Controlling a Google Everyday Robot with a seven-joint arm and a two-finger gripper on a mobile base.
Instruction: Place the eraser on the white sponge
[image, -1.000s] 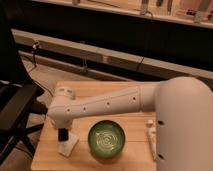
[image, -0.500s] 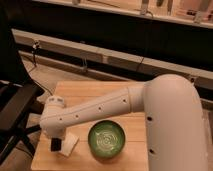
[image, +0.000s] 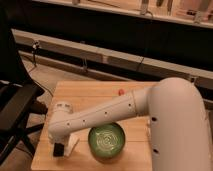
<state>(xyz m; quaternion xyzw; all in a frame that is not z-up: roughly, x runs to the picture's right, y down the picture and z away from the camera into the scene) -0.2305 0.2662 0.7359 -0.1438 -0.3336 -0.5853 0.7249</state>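
My gripper (image: 61, 144) hung low at the table's (image: 100, 92) near-left corner, opening and empty, just left of the white sponge (image: 71, 144).

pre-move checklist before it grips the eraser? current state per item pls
1. Eraser located: cannot tell, the black block at the table's front left is the gripper.
2. White sponge located: ok, right beside the gripper.
3. Eraser resting on the sponge: cannot tell, the eraser is not clearly in view.
4. Gripper position: ok, just left of the white sponge, under the arm's wrist.
5. Green bowl apart from the sponge: ok, small gap to its right.
6. Table edge margin: ok, gripper sits inside the front edge.
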